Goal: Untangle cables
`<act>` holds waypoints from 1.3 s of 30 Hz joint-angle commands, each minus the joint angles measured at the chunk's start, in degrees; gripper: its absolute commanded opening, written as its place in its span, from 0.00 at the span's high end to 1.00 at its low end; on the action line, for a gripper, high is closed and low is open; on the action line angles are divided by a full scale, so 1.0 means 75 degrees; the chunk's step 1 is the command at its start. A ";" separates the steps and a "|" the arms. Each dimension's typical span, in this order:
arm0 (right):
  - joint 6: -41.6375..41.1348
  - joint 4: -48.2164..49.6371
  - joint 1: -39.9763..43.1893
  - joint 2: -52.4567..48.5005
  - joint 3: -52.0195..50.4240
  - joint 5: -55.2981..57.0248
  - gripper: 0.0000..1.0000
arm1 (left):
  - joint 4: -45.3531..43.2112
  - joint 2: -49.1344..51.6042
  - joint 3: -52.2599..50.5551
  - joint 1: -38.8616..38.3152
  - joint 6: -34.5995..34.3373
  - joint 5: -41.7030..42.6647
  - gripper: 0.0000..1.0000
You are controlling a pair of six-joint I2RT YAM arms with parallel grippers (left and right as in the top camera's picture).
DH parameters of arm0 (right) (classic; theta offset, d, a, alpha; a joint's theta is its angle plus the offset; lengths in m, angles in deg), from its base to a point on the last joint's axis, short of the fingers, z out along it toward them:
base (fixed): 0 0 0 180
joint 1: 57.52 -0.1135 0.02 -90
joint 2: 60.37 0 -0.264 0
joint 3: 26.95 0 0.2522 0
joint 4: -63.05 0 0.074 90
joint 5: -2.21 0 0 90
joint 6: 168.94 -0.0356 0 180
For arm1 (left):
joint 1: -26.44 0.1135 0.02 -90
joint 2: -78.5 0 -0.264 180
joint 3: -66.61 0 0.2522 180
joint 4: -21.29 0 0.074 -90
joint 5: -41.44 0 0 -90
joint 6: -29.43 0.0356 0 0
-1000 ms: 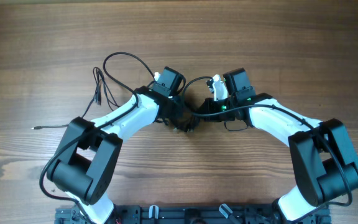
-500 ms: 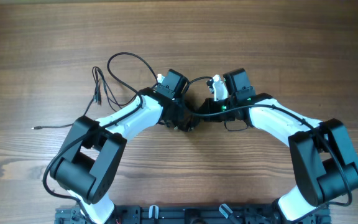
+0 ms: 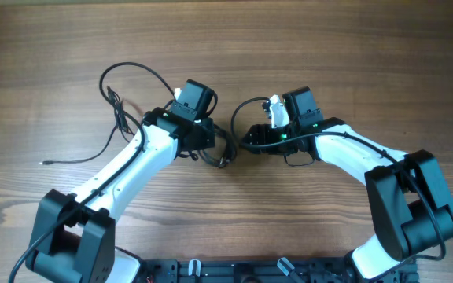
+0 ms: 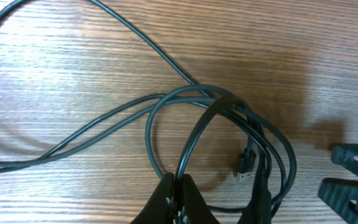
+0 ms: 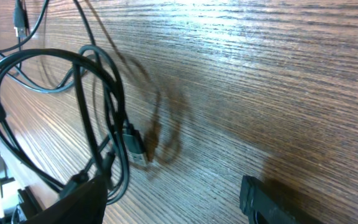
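Note:
The cables (image 3: 132,66) are thin black cords: loose strands trailing left and a small coil (image 3: 228,146) between the two grippers. In the left wrist view, my left gripper (image 4: 180,194) is shut on one strand of the coil (image 4: 229,106), next to a USB plug (image 4: 246,163). From overhead, this left gripper (image 3: 215,153) sits just left of the coil. My right gripper (image 5: 176,205) stands open, with cable loops (image 5: 98,93) draped by its left finger (image 5: 82,199) and nothing between the jaws. Overhead, the right gripper (image 3: 246,140) sits right of the coil.
A thin cord end (image 3: 42,162) lies far left on the wooden table (image 3: 329,47). Thicker arm wiring (image 3: 297,157) hangs by the right arm. The arm bases (image 3: 234,271) stand at the front edge.
My left gripper has closed on a strand and pulled left, dragging the coil with it. My right gripper has opened and let go of the cable.

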 commanded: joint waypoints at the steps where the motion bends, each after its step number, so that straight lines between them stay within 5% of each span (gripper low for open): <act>1: 0.0026 -0.0012 0.0017 -0.0184 0.0017 0.0128 0.30 | 0.0047 -0.0376 -0.0006 0.0082 0.0047 0.0178 0.96; 10: 0.0026 -0.0015 0.0017 -0.0184 0.0017 0.0131 0.33 | 0.0318 -0.0522 -0.0012 0.0087 0.0402 0.0493 0.87; 16: 0.0023 -0.0017 0.0020 -0.0184 0.0017 0.0131 0.34 | 0.0478 0.0245 -0.0023 0.0087 0.0210 0.0478 0.54; 19: 0.0026 -0.0050 0.0017 -0.0184 0.0017 0.0128 0.35 | 0.0475 0.0667 -0.0023 0.0087 -0.0023 0.0262 0.46; 39: 0.0026 -0.0070 0.0017 -0.0184 0.0017 0.0131 0.35 | -0.0624 0.1821 -0.0023 0.0082 -0.0023 -0.0455 0.55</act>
